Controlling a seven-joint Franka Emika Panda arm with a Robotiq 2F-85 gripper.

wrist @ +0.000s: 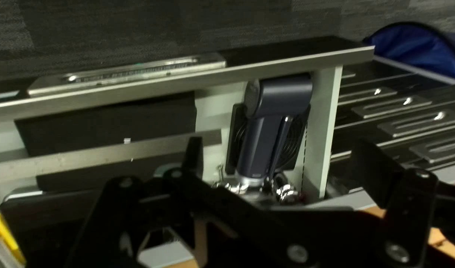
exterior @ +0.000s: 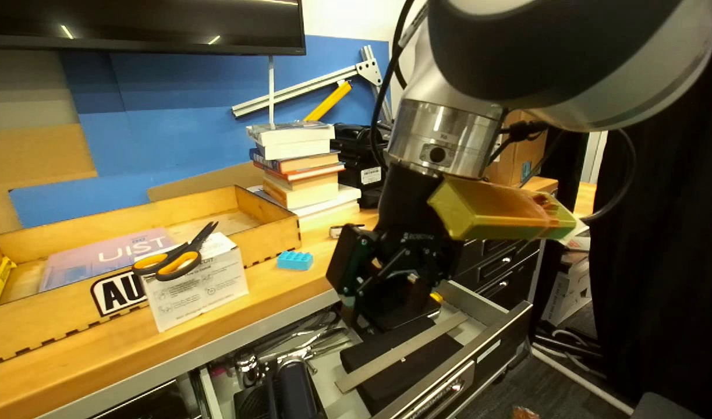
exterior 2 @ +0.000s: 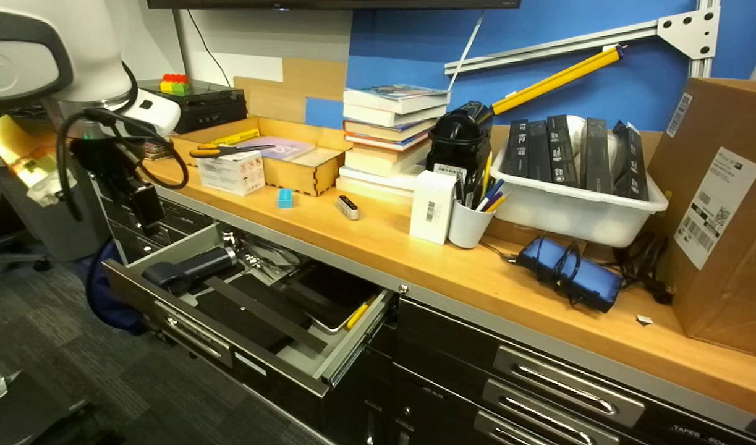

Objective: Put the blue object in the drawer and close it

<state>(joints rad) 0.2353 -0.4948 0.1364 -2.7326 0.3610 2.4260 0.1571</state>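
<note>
Looking at both exterior views, we find the small blue block (exterior 2: 285,198) sitting on the wooden table (exterior 2: 319,211), between a white box (exterior 2: 229,174) and a little gadget (exterior 2: 348,208). The block has bumps on top, and it is apart from the jaws. A pair of scissors (exterior 2: 229,149) with orange handles lies on the white box. Farther back, we see a wooden tray (exterior 2: 303,178) and a tall pile of books (exterior 2: 387,145). Below the table edge, the drawer (exterior 2: 285,384) is pulled out. Inside it, we spot a dark blue thing (wrist: 262,149) shaped like a hair dryer, some shiny metal things (exterior: 304,351), a long flat bar (exterior 2: 266,316) and a yellow thing (exterior 2: 356,316) by a side wall. The jaws hang at the end of the robot arm (exterior: 507,58), up in the air by the drawer. In the wrist view, we see them spread wide, with a big gap between the two sides.
</note>
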